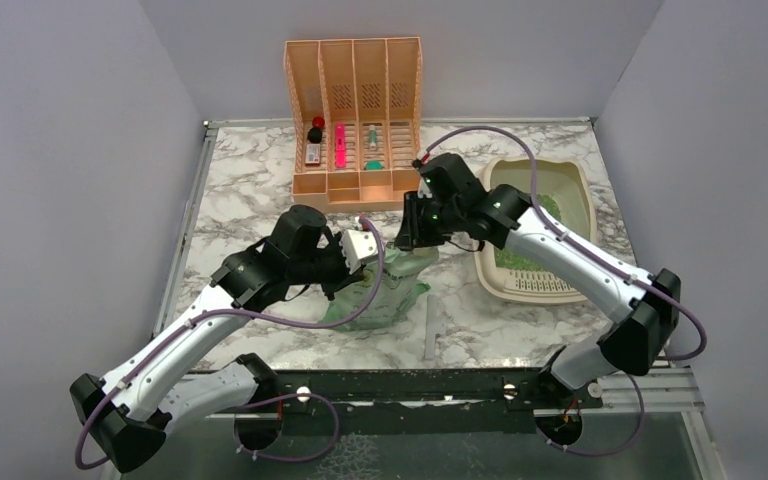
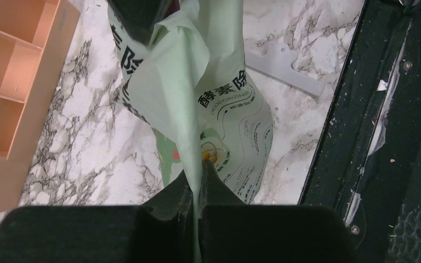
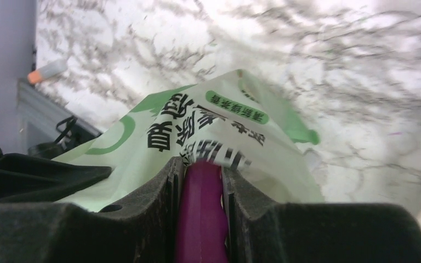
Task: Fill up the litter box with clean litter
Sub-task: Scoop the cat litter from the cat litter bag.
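You have two arms here — left arm and right arm — over one marble table. Count one litter box, one pale green bag, one peach organizer with four upright bays, one flat pale strip on the marble, and one purple piece.

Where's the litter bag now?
Top view: the litter bag sits centrally, in front of the peach organizer, left of the litter box. The left gripper pinches its film; the right gripper clamps a purple piece at its top.
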{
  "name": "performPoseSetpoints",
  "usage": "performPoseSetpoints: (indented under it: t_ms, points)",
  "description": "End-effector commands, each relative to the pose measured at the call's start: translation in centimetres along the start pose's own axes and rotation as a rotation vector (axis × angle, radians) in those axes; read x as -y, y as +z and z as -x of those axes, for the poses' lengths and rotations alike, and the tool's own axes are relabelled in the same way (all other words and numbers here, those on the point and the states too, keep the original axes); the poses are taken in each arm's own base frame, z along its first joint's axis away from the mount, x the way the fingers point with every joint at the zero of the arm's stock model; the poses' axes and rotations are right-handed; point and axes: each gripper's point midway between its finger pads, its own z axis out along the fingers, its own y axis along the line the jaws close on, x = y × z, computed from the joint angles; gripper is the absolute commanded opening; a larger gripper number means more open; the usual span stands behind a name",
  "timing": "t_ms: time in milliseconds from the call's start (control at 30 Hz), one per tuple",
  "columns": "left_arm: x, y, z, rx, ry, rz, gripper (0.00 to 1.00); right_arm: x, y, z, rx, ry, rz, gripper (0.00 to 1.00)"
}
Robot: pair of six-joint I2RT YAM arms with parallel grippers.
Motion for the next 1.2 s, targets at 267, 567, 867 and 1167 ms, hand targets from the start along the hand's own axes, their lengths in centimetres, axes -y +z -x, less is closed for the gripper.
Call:
performPoseSetpoints:
  t_ms: [267, 567, 867, 1167]
  points:
    - [0.0, -0.2, 3.9, 0.136, 0.073, -0.021, 0.0, 4.6, 2.4, -3.1, -0.07, -0.08, -0.142, 0.01]
    - [0.0, -0.4, 4.1, 0.144, 0.071, -0.017, 0.0, 1.6, 2.4, -1.6, 0.001, 0.104, 0.103, 0.01]
    - [0.0, 0.0, 4.4, 0.141, 0.07, -0.037, 0.0, 1.0, -6.2, 1.8, 0.098, 0.349, 0.719, 0.01]
    - [0.1, -0.1, 4.4, 0.146, 0.074, -0.033, 0.0, 4.9, -9.6, 0.4, 0.159, 0.53, 0.869, 0.01]
